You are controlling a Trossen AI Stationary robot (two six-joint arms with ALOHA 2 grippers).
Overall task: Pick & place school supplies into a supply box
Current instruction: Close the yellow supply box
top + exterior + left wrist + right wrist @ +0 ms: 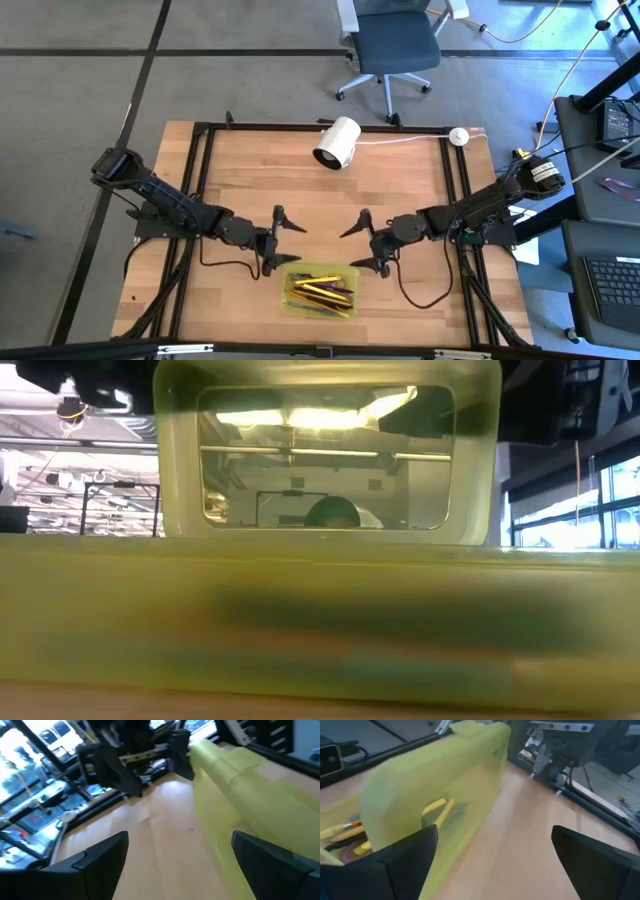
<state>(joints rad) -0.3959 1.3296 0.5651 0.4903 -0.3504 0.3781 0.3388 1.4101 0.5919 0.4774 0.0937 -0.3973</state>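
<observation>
Grey floor with an office chair [392,45] behind; wooden table [240,190] in a black frame fills the middle of the high view. Left arm comes in from the left, right arm from the right, both held well above the table toward its front edge. Yellow-green box [320,291] sits at the front centre, between and just in front of the two claws. Left claw [274,240] just beside the box's left end, fingers spread, holding nothing. Right claw [366,245] just beside the box's right end, fingers also spread and empty. White cylinder [337,143] with a cable lies at the back, well apart. Pens and pencils [318,291], yellow, orange and dark, lie inside the box; right wrist view shows them through the wall [437,815]. No loose supplies visible on the table, so task looks finished or nearly so. Scissors not clearly made out.
</observation>
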